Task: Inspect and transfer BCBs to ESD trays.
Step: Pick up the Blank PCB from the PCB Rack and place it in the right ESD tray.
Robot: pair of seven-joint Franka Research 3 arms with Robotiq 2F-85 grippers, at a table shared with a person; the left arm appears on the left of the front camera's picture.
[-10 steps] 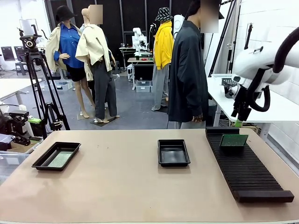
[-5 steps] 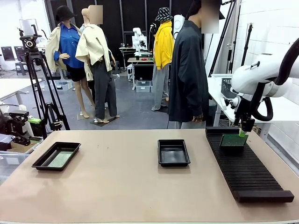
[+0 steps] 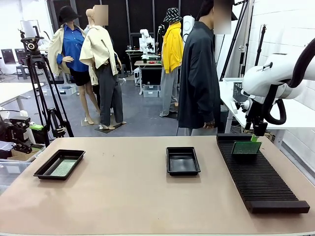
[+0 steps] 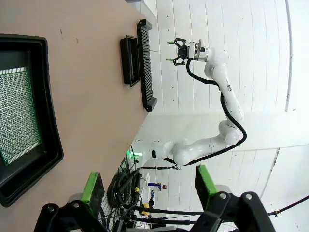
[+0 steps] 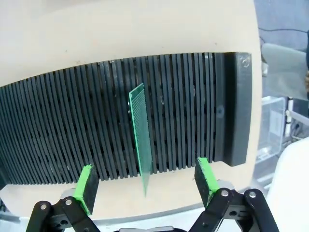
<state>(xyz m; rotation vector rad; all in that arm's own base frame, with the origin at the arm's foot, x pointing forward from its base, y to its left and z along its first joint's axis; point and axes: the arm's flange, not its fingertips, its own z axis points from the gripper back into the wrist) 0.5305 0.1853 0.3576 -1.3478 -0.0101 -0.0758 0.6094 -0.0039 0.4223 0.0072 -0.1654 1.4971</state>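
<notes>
The right gripper (image 5: 145,178) is found spread wide and empty above one BCB (image 5: 140,130), which stands on edge in a slot of the ribbed rack (image 5: 58,125). The board's faces should be centred between the pads, then it should be drawn straight up. The second BCB (image 3: 63,168) lies in the left ESD tray (image 3: 45,171). The left gripper (image 4: 147,186) is likewise open.

Front camera faces across table (image 3: 123,196); right wrist close above rack (image 5: 72,106); left wrist rolled, sharing rack.
</notes>
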